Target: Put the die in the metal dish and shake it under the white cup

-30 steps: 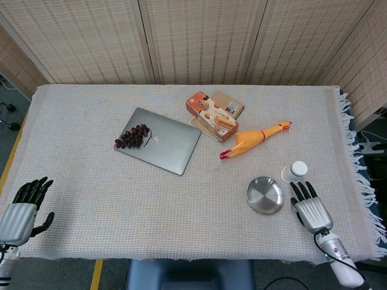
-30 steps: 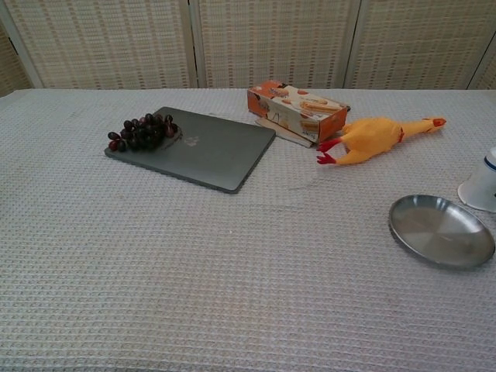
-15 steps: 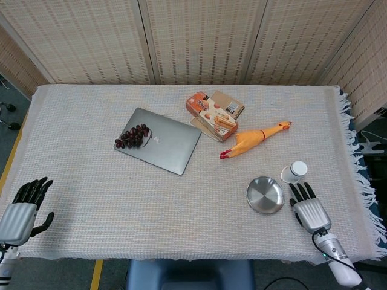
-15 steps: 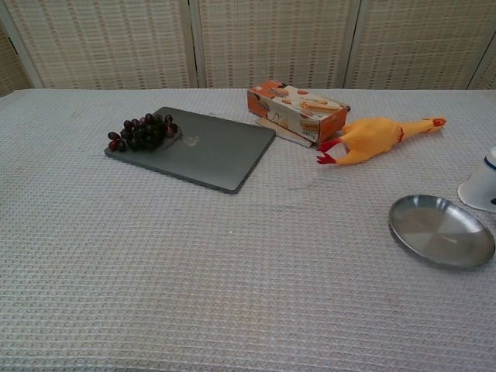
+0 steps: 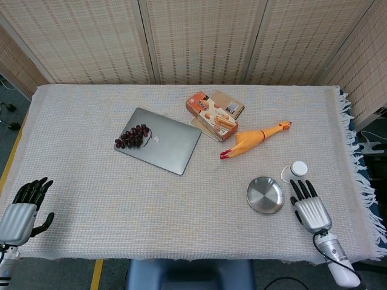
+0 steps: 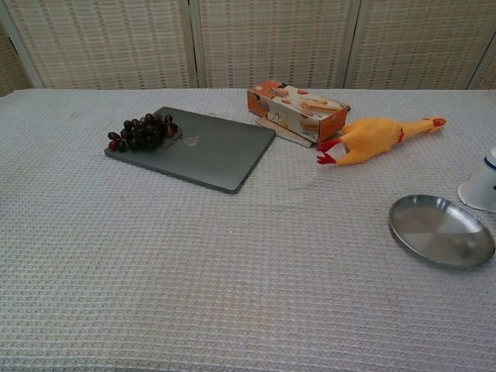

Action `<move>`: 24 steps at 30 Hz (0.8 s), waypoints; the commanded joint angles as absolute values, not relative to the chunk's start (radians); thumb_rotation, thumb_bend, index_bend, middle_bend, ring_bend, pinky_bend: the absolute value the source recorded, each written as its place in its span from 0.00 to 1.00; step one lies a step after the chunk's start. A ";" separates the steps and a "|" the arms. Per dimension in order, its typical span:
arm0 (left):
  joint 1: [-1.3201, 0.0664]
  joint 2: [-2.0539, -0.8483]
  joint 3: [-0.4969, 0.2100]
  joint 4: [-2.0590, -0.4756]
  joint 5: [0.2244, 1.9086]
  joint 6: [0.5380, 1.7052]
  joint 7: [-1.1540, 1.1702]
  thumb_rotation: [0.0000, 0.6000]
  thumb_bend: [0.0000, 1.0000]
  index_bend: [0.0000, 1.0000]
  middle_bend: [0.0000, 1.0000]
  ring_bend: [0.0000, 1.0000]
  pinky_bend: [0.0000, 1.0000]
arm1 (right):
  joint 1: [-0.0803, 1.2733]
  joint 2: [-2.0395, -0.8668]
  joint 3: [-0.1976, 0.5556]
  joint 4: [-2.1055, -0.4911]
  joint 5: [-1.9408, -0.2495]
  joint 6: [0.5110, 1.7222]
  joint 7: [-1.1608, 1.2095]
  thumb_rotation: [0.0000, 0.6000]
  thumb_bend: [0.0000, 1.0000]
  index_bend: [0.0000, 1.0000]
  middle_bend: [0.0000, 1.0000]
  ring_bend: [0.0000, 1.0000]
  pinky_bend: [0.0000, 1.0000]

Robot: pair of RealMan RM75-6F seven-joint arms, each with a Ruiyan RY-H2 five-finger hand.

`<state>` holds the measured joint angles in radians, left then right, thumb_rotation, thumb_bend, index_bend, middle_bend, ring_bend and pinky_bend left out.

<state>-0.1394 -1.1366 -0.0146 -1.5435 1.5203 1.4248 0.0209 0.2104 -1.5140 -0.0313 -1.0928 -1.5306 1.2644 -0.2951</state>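
Surface (image 5: 91,175) draped in pale waffle-weave cloth, backed by woven reed screens (image 5: 199,39). Round, shiny metal dish (image 5: 265,195) lies just beside the inverted white cup (image 5: 295,171). Left hand (image 5: 23,209) hovers and right hand (image 5: 309,205) rests on the table, fingers spread, holding nothing.

Chest camera: my view across the cloth-covered tabletop (image 6: 232,294), no robot hand in frame.

I see the metal dish (image 6: 441,231) lying empty near the right edge, with the white cup (image 6: 482,184) upside down just behind it, cut off by the frame. Further back, a yellow rubber chicken (image 6: 377,137) lies on its side beside an orange snack box (image 6: 298,109). To the left a closed grey laptop (image 6: 200,149) lies flat, and a bunch of dark grapes (image 6: 142,132) rests on its far left corner.
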 commanded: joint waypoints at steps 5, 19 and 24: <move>-0.142 -1.137 -0.014 -1.545 1.520 1.419 0.023 1.00 0.40 0.00 0.00 0.00 0.08 | 0.235 -1.448 -0.010 -1.235 -1.560 1.294 -0.261 1.00 0.36 0.55 0.00 0.00 0.06; -0.137 -1.122 -0.016 -1.545 1.521 1.431 -0.010 1.00 0.40 0.00 0.00 0.00 0.09 | 0.363 -1.502 0.033 -1.304 -1.526 1.135 -0.442 1.00 0.36 0.53 0.00 0.00 0.06; -0.134 -1.121 -0.015 -1.542 1.524 1.436 -0.019 1.00 0.40 0.00 0.00 0.00 0.09 | 0.364 -1.496 0.022 -1.313 -1.483 1.093 -0.475 1.00 0.36 0.26 0.00 0.00 0.06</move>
<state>-0.1346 -1.1211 -0.0157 -1.5420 1.5229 1.4357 -0.0183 0.3619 -1.4997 0.0266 -1.3069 -1.4954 1.1052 -0.4667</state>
